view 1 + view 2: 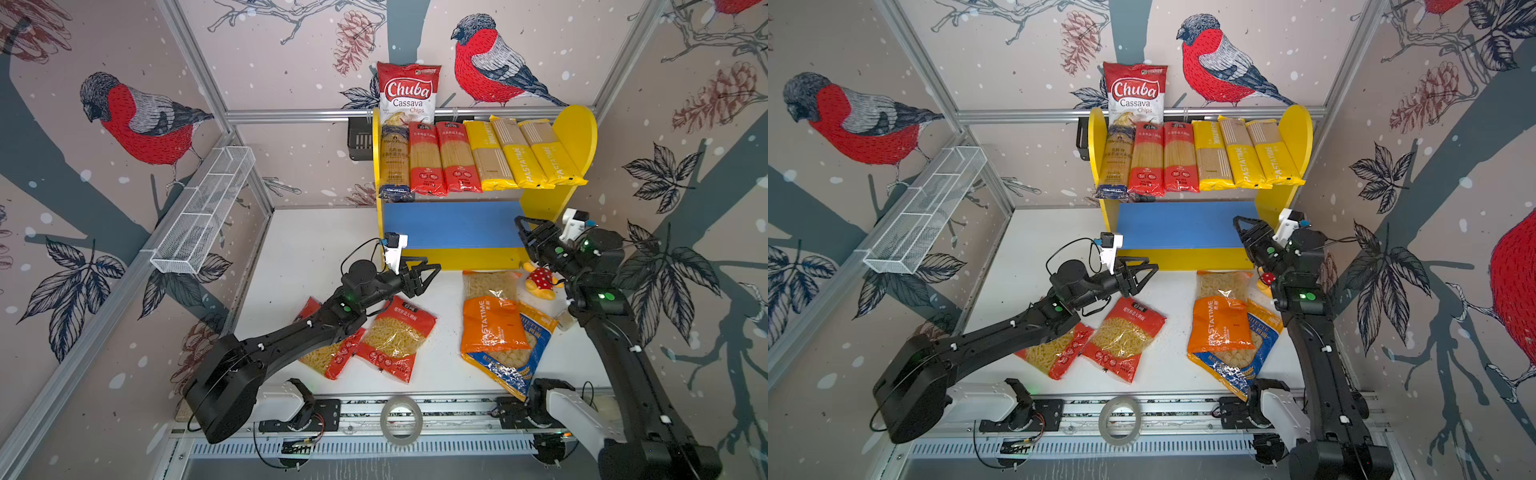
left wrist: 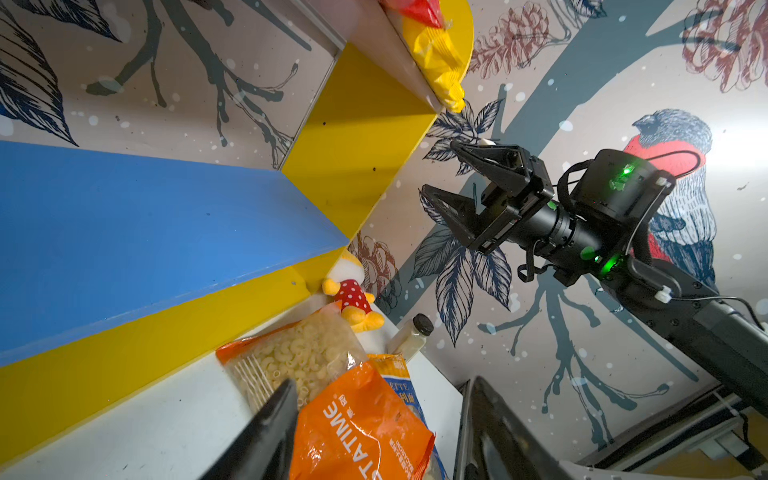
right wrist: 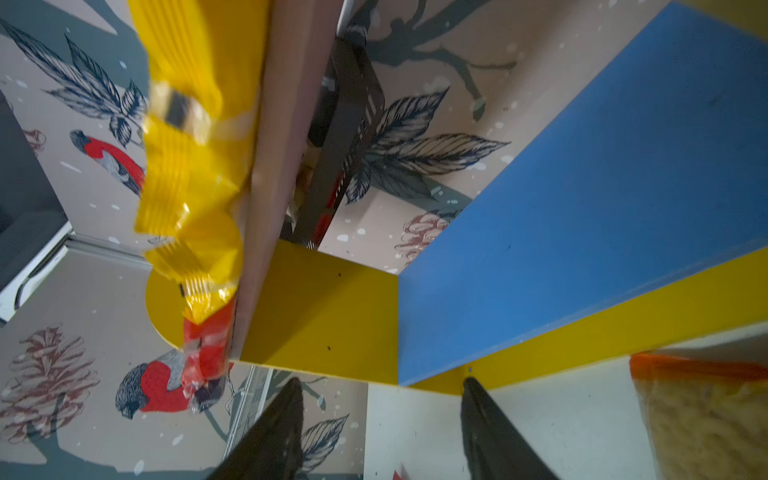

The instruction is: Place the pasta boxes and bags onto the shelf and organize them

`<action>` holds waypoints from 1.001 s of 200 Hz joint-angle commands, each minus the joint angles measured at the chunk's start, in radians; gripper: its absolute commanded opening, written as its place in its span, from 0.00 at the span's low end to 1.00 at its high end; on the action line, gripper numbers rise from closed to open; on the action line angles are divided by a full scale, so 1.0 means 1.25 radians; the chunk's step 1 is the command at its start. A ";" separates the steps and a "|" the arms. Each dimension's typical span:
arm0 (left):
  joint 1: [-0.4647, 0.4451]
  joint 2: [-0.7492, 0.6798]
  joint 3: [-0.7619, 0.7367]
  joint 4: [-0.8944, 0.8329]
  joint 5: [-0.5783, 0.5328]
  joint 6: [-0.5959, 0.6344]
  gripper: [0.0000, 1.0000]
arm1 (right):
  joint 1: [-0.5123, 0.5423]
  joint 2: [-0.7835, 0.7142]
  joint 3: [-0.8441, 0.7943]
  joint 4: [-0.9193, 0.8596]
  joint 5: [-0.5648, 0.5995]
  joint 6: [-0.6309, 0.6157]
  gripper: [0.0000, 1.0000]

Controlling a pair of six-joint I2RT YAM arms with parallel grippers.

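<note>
Shows six spaghetti packs (image 1: 478,158) lined up on the upper board of the shelf (image 1: 577,129) — short-pasta bags (image 1: 395,336) lying flat on the table (image 1: 316,249) in front. Finds left gripper (image 1: 432,276) and right gripper (image 2: 438,166) both spread apart — gripping nothing.

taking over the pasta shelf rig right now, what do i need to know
Left claw: open, empty, over the table in front of the shelf.
Right claw: open, empty, near the shelf's right side panel.
Done: six spaghetti packs lie side by side on the upper board: one dark blue, two red, three yellow.
Left: four short-pasta bags on the table: two red bags, and the orange bag lying on the blue-yellow bag. The blue lower board holds nothing yet.
</note>
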 commanded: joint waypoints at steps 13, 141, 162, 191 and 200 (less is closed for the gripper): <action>-0.010 0.001 -0.010 -0.042 -0.027 0.051 0.65 | 0.095 -0.018 -0.081 -0.009 0.084 -0.025 0.61; -0.037 0.026 -0.124 -0.048 -0.105 0.015 0.65 | 0.514 0.317 -0.239 0.095 0.179 -0.003 0.58; -0.037 0.008 -0.143 -0.067 -0.129 0.016 0.65 | 0.570 0.387 -0.218 0.092 0.174 -0.022 0.58; -0.037 -0.021 -0.157 -0.086 -0.146 0.023 0.65 | 0.621 0.456 -0.203 0.083 0.147 -0.054 0.57; -0.037 -0.027 -0.158 -0.092 -0.152 0.028 0.65 | 0.629 0.471 -0.202 0.077 0.141 -0.062 0.56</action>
